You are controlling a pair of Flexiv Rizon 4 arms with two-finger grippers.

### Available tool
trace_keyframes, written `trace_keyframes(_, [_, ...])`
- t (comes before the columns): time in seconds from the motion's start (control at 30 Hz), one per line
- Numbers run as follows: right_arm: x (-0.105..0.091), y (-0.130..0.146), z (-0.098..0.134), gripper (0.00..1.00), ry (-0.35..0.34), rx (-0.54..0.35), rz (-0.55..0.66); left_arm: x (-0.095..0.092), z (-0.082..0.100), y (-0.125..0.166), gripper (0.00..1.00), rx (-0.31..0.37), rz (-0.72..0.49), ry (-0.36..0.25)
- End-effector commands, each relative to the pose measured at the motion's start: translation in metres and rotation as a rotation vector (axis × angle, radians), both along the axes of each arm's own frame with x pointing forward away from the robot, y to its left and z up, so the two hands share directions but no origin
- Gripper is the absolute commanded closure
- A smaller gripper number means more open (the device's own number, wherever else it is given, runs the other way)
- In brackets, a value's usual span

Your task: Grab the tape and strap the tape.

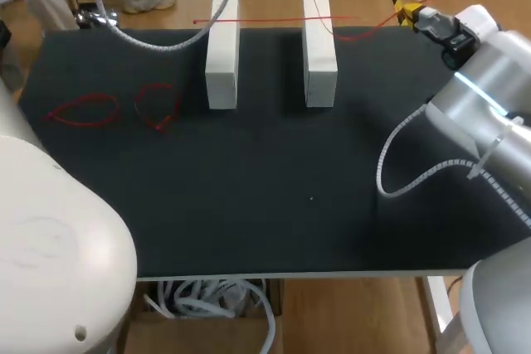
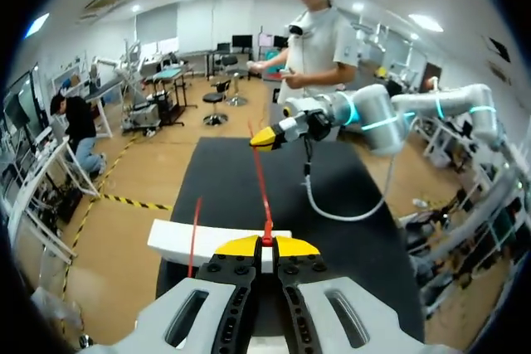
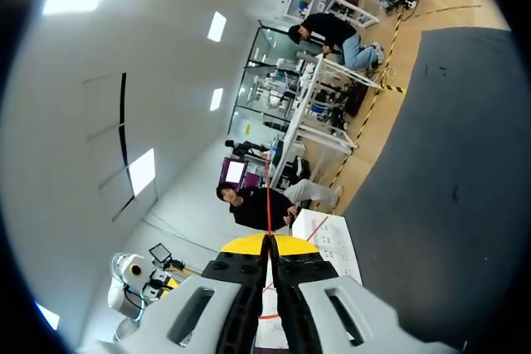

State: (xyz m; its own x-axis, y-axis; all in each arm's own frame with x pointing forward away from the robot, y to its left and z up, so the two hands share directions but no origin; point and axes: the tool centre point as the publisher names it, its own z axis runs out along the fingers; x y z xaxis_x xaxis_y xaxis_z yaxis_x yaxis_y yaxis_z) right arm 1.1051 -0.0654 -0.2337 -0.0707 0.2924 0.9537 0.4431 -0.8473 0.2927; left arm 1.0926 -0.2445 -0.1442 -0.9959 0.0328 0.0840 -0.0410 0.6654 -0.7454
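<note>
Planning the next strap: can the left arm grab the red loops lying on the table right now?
Probably not yet: the left gripper is shut on another red strip. The loops themselves lie unobstructed, left of the white blocks.

even overhead light fell bright on the matte black table (image 1: 249,205), white blocks (image 1: 222,55) casting only faint shadows

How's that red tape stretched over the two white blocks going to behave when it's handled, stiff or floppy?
Probably fairly stiff and very light: the red tape looks straight though neither the left gripper nor the right gripper pinches its ends. The spare red strips lie in loops, but it stays straight unheld.
</note>
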Motion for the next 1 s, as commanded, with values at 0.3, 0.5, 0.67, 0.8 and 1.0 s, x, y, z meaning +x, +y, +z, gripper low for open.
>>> trace_keyframes(0.3, [0.003,0.000,-0.001,1.00,0.011,-0.011,0.008,-0.007,0.009,-0.012,1.00,0.075,-0.019,-0.004])
trace_keyframes(0.5, [0.003,0.001,0.000,1.00,0.011,-0.019,0.014,-0.005,0.010,-0.018,1.00,0.129,-0.051,0.008])
trace_keyframes(0.67, [0.004,0.001,0.002,1.00,0.005,-0.026,0.022,-0.005,0.013,-0.019,1.00,0.218,-0.020,0.012])
trace_keyframes(0.8, [0.004,0.001,0.003,1.00,-0.002,-0.045,0.030,-0.005,0.015,-0.022,1.00,0.254,-0.024,0.014])
trace_keyframes(1.0, [0.004,0.001,0.002,1.00,-0.001,-0.057,0.036,-0.004,0.015,-0.027,1.00,0.221,-0.058,0.001])
